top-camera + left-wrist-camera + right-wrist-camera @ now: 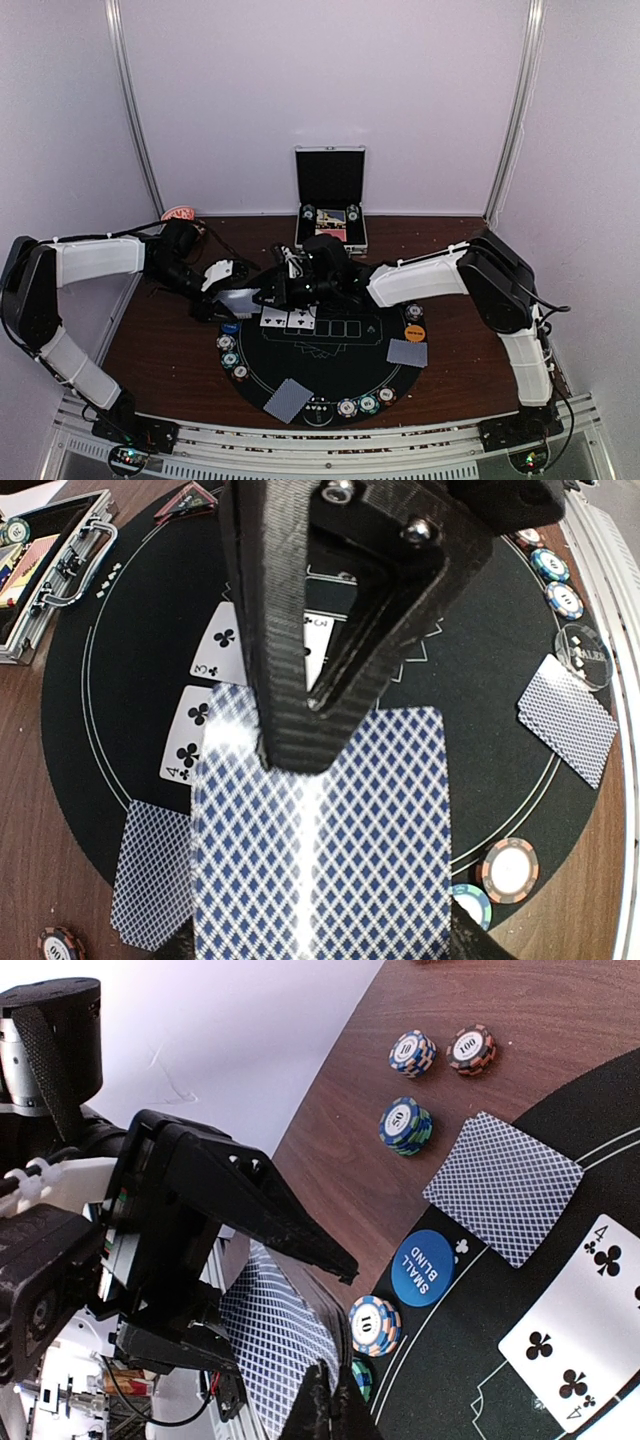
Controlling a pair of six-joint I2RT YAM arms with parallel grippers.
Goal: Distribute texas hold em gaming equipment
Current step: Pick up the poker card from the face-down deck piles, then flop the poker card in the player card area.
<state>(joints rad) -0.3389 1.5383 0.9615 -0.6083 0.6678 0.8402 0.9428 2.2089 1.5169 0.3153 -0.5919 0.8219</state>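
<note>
1. We see the left claw [285,1330] partly closed and clamped across the deck of cards [330,860], held over the far-left rim of the round black mat [330,375] on the desk [165,350].
2. The right claw [330,1405] is pressed fully together at the deck's edge; we cannot tell whether it has a card.
3. We judge a single card to be light, thin, bendy and slick, and likely to drag its neighbour along.
4. We would pinch an exposed corner and slide it off flat.
</note>
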